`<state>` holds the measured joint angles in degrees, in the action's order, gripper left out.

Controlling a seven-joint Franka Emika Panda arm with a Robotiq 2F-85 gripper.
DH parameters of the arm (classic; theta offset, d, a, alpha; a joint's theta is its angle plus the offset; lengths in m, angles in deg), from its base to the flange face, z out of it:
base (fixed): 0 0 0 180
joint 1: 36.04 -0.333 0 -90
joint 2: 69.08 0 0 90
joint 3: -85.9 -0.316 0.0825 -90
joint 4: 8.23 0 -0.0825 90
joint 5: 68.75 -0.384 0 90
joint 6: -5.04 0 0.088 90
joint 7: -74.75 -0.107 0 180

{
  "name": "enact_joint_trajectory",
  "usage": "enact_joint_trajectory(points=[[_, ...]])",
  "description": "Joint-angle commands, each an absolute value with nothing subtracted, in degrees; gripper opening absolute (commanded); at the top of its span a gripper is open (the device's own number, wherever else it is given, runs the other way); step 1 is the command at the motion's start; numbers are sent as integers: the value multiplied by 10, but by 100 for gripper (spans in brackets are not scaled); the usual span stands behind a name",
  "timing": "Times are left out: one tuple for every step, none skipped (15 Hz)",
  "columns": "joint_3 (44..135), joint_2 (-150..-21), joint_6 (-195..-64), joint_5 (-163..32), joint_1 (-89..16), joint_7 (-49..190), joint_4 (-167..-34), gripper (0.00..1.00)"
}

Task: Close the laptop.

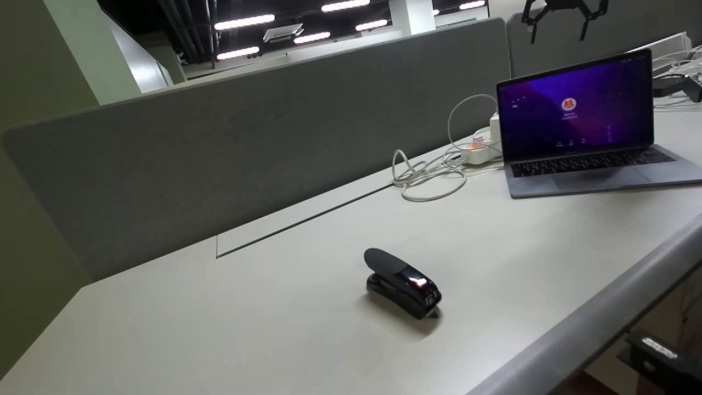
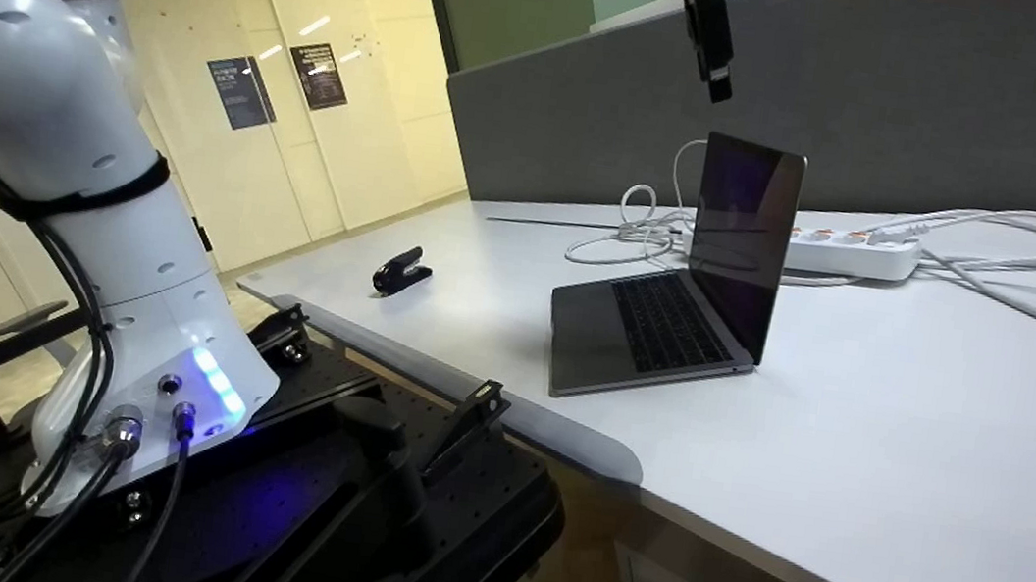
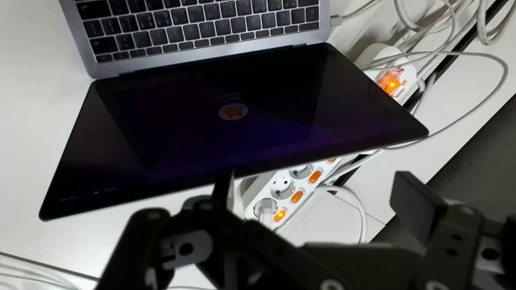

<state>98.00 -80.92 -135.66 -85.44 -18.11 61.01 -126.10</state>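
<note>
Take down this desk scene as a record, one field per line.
Task item: thin silver-grey laptop, open, lit purple
Status: not yet closed
End effector: black two-fingered gripper, open, empty, higher than the laptop
Small tool: glossy black stapler, on the off-white desk
Power: white power strip with orange switches, behind the laptop

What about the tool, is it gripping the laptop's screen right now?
No, in an exterior view the tool is open and a gap separates it from the laptop.
</note>
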Motion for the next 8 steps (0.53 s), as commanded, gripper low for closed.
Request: enact_joint_trajectory(points=[[989, -831, -1300, -848, -180, 646, -1222, 100], [990, -838, -1277, -848, -176, 664, -1208, 100], [992, -845, -1258, -845, -174, 678, -1195, 100], [995, -853, -1245, -840, -172, 687, -1181, 100], [997, -861, -1234, -834, -170, 698, -1167, 100], [1002, -871, -1231, -821, -170, 699, -1153, 100], [1004, -879, -1231, -812, -170, 702, -1140, 100], [1007, -889, -1237, -804, -169, 699, -1128, 100]])
